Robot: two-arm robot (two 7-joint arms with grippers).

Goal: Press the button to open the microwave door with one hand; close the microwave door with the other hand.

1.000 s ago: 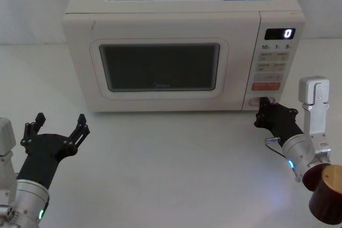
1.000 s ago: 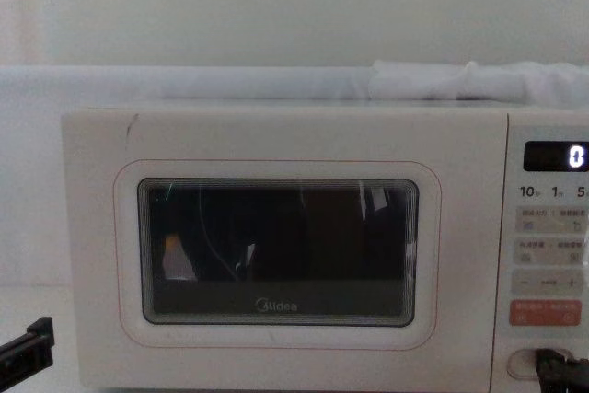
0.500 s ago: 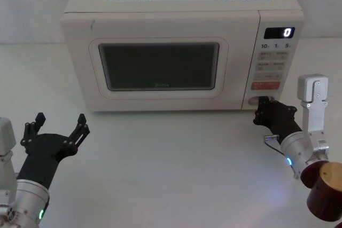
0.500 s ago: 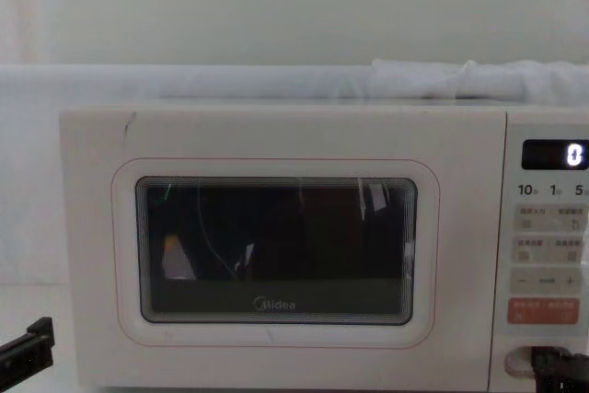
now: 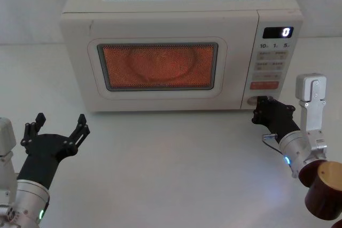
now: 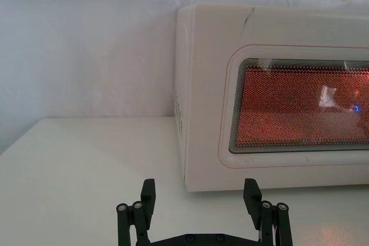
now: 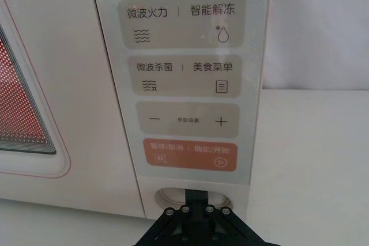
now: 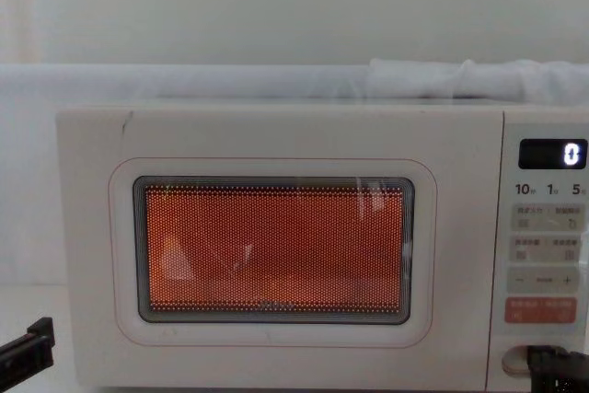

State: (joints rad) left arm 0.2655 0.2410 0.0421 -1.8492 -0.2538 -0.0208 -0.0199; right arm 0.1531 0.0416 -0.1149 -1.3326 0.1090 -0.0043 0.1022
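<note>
So the right gripper (image 5: 260,106) is parked dead on the button (image 7: 193,198), down at about 5 o'clock on the microwave's front, bottom of the control panel just under the salmon-orange key (image 7: 189,154). From the right wrist view its tip covers the middle of the oval, and I honestly can't tell how its jaws stand. The oven light is glowing orange behind the microwave door (image 5: 157,69), which looks flush or barely cracked, so my guess is the latch is just letting go. The button's a stiff plastic key with short travel: nothing to grip, just a straight square push at its centre, and the cream plastic looks slick enough that an off-centre poke could skid onto the panel. The left gripper (image 5: 59,126) sits over the desk (image 5: 171,158) at roughly 7 o'clock from the oven, well apart from it, jaws spread wide and holding nothing. The door should be light, rigid and swing on hinges along its left edge, so I'd shove it flat-on near the free right edge, on the frame instead of the glass window, and gently, since the whole oven could probably slide.
</note>
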